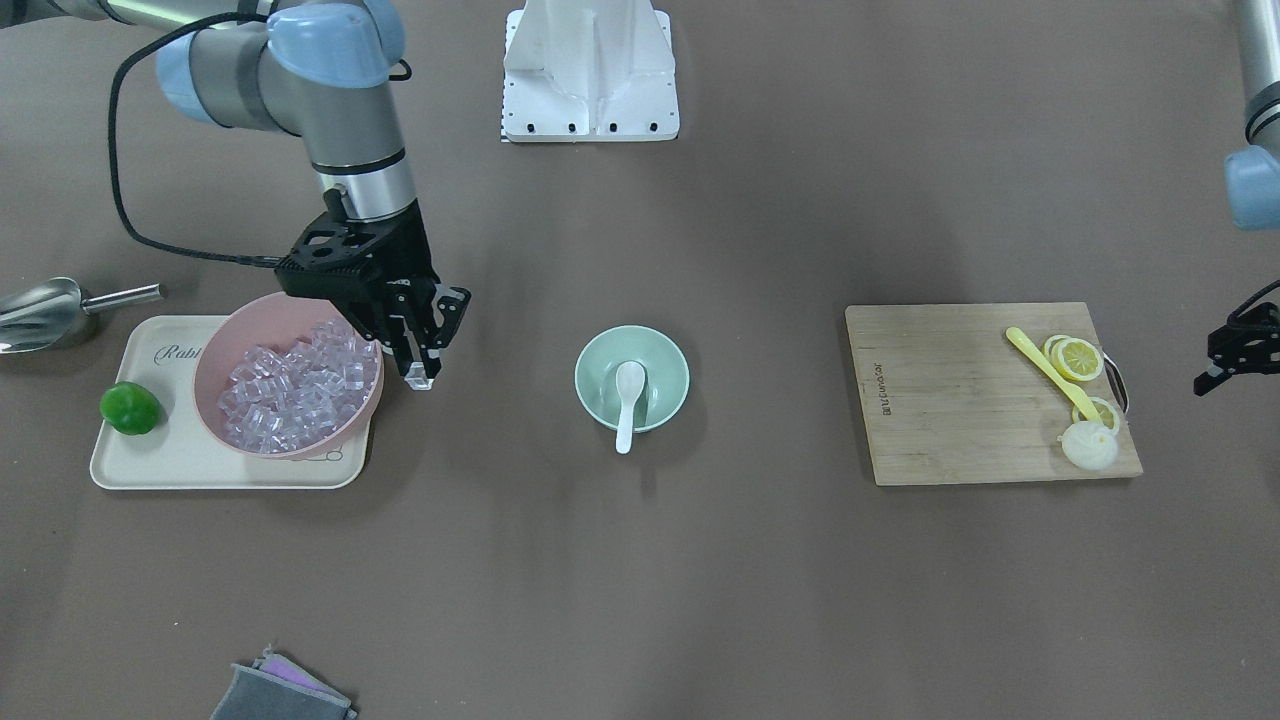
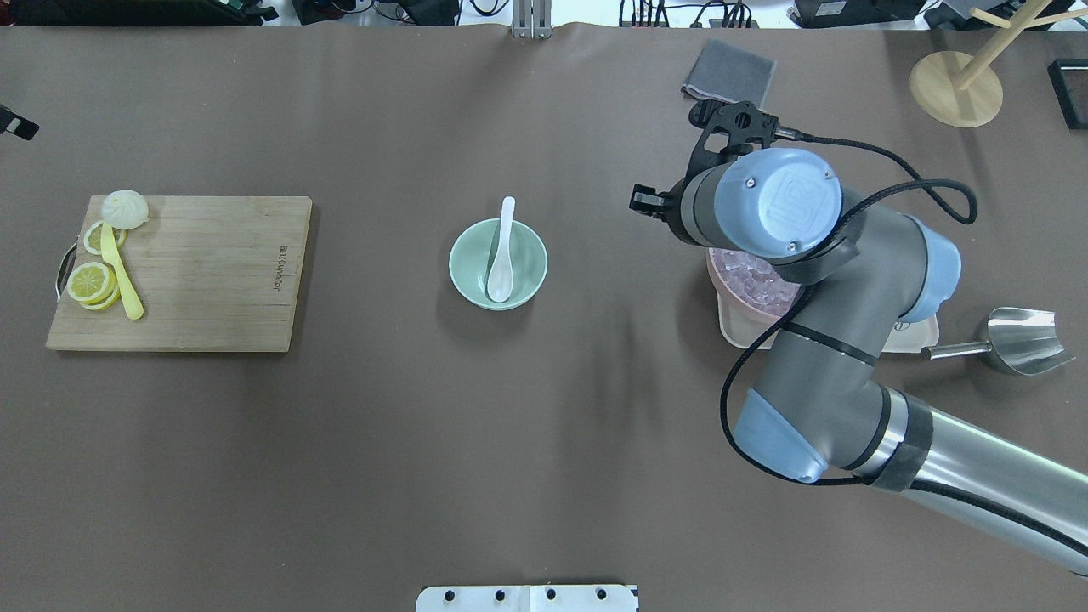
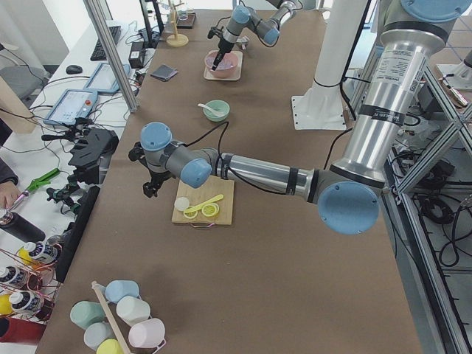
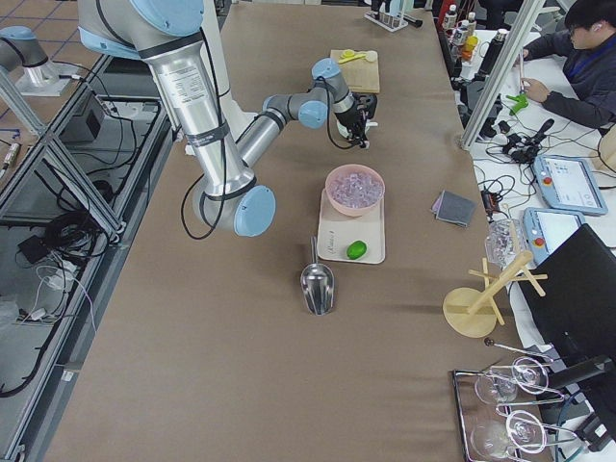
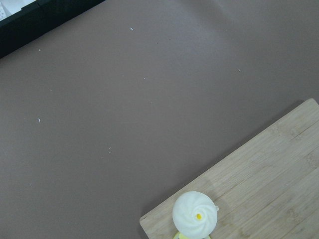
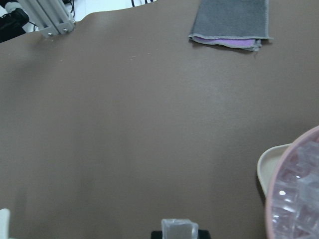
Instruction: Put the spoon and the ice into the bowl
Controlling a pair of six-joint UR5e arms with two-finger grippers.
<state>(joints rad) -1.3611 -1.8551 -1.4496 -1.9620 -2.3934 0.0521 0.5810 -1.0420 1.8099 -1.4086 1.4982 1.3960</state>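
Note:
The mint-green bowl (image 1: pixel 600 350) stands mid-table, also in the overhead view (image 2: pixel 463 255). The white spoon (image 1: pixel 629 400) lies in it, head down in the bowl and handle over the rim; it also shows from overhead (image 2: pixel 501 255). My right gripper (image 1: pixel 420 372) is shut on one clear ice cube (image 1: pixel 421 381), just outside the pink bowl's rim on the side towards the green bowl. The cube shows at the bottom of the right wrist view (image 6: pixel 179 230). My left gripper (image 1: pixel 1235 352) hangs beyond the cutting board's outer end; its jaws are unclear.
The pink bowl (image 1: pixel 215 350), full of ice cubes (image 1: pixel 295 390), sits on a cream tray (image 1: pixel 170 460) with a lime (image 1: pixel 130 407). A metal scoop (image 1: pixel 45 312) lies beside it. A cutting board (image 1: pixel 950 400) holds a yellow knife (image 1: pixel 1050 370), lemon slices and a bun (image 1: pixel 1090 445). A grey cloth (image 1: pixel 280 692) lies near the edge.

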